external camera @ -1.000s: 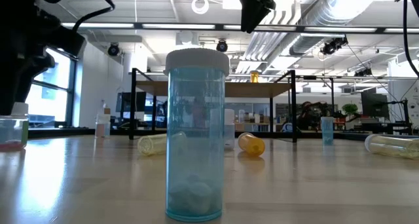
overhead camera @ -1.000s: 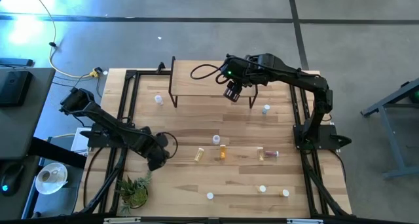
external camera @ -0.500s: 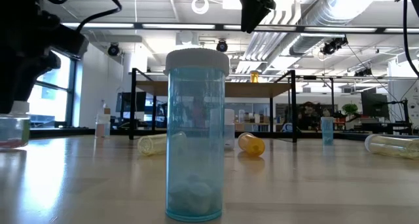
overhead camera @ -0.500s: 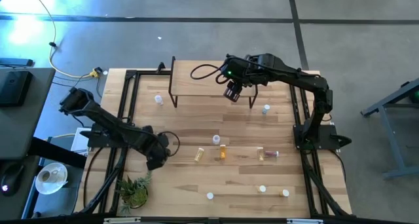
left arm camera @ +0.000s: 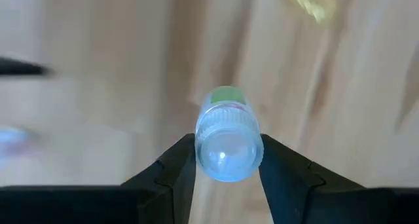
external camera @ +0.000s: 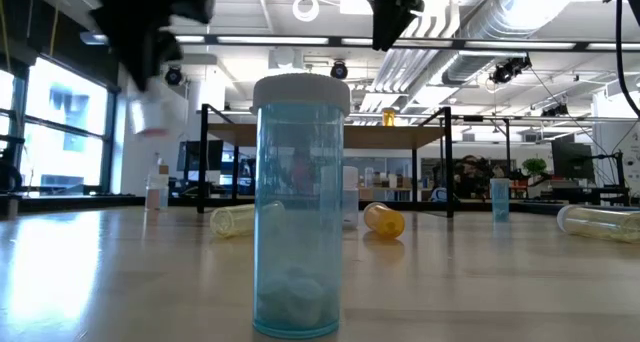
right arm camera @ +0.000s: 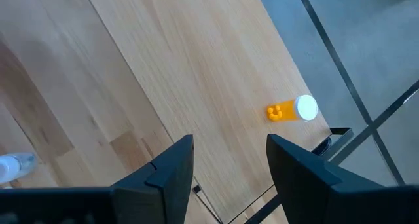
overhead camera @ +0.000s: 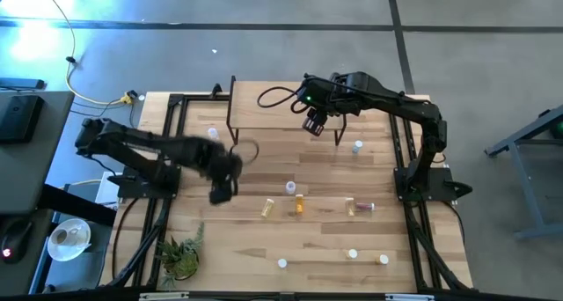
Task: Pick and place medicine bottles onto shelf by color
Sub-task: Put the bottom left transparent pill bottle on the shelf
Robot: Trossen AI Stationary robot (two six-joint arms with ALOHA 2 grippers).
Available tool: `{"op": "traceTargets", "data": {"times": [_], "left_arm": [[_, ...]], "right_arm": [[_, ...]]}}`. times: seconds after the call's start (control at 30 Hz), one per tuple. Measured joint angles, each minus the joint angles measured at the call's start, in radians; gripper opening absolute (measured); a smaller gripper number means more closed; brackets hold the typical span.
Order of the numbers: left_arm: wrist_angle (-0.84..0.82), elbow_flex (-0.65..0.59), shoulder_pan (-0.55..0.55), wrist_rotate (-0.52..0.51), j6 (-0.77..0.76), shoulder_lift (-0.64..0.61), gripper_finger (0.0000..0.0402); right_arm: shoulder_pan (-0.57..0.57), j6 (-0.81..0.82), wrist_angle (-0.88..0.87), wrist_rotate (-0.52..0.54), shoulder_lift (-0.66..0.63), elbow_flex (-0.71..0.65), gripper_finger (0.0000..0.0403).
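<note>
Left wrist view shows clear bottle (left arm camera: pixel 226 133) clamped between left end effector (left arm camera: pixel 227 160) fingers, right end effector (right arm camera: pixel 229 160) open, empty, over shelf (right arm camera: pixel 163 67), amber bottle (right arm camera: pixel 292 109) standing ahead.

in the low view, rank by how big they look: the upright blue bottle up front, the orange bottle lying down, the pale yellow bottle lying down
1. Upright blue bottle, by far, mostly because it stands nearest the camera.
2-3. Orange bottle and pale yellow bottle look about alike; not ranked.

We see even, bright light, with bluish glare at the overhead frame's upper left. The left arm (overhead camera: pixel 158 156) is motion-smeared, and the left wrist background blurs behind a sharp bottle (left arm camera: pixel 227 137).
</note>
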Motion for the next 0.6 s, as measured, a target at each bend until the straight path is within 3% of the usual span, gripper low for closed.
{"op": "traceTargets", "data": {"times": [0.37, 0.6], "left_arm": [[-0.027, 0.306, 0.406, -0.161, 0.281, 0.008, 0.0136], [-0.027, 0.466, 0.641, -0.148, 0.327, 0.092, 0.0136]], "right_arm": [[0.0, 0.0, 0.001, 0.0, 0.0, 0.0, 0.0183], [0.0, 0.0, 0.001, 0.0, 0.0, 0.0, 0.0183]]}}
